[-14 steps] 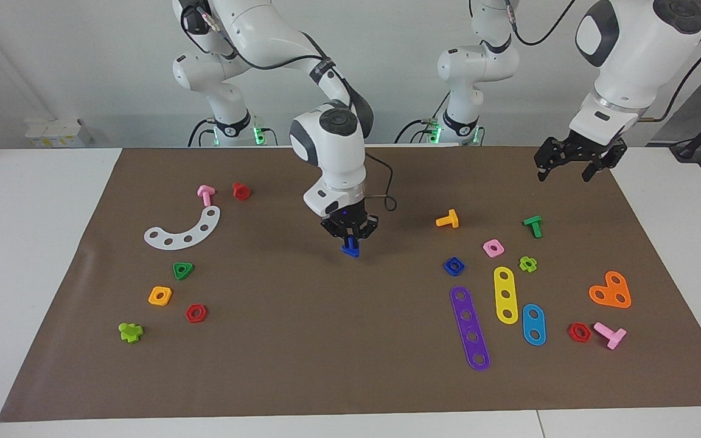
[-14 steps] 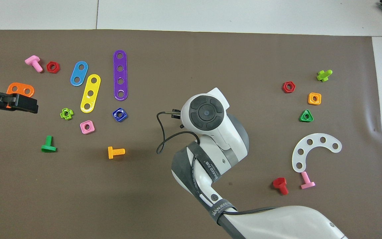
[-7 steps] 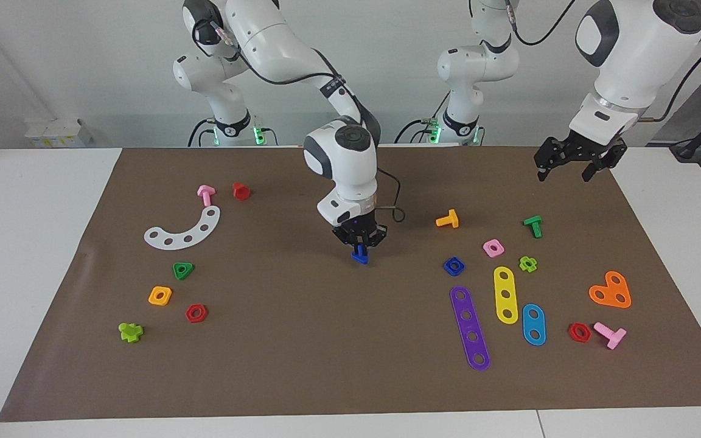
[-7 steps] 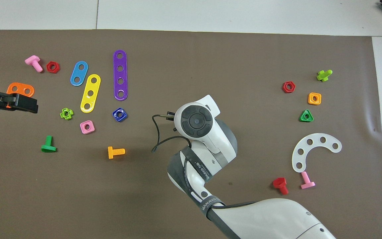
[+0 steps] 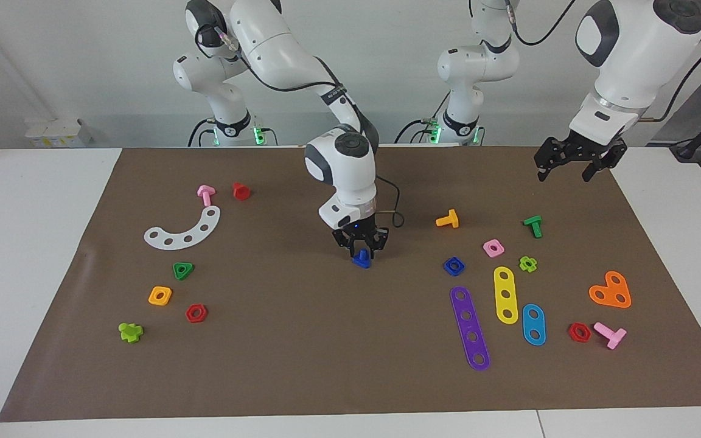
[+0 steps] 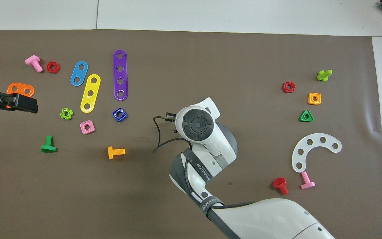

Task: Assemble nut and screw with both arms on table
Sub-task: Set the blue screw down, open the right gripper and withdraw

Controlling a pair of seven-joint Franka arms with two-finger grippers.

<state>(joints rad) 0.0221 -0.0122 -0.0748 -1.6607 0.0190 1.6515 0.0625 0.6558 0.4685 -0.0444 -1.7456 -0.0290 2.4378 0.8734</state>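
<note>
Since a second ago the right pincer (image 5: 361,246) has slid a bit toward the left arm's end of the counter and come down, and its fingers have spread: back then they pinched the screw (image 5: 361,259), now they stand apart on either side of it. So the screw sits on the brown mat (image 5: 302,340), head down and stem up, right under that pincer, and I can't tell if a finger is touching it.

Facing view first, using the nut (image 5: 454,266) as the landmark. The screw is well apart from the nut, toward the right arm's end and about as near to the robots. The pink square nut (image 5: 493,247) is just beside the nut, a little nearer to the robots. The purple strip (image 5: 470,328) starts near the nut and runs farther from the robots. The left pincer (image 5: 575,159) waits up in the air with its fingers apart, over the mat's edge at the left arm's end.

Overhead view: the right arm's wrist (image 6: 197,124) covers the screw completely. The nut (image 6: 120,115) lies flat, hole up, with the orange bolt (image 6: 115,152) nearer to the robots than it. The left arm's white wrist and black pincer (image 6: 23,103) poke in, over the orange plate (image 6: 20,89).
</note>
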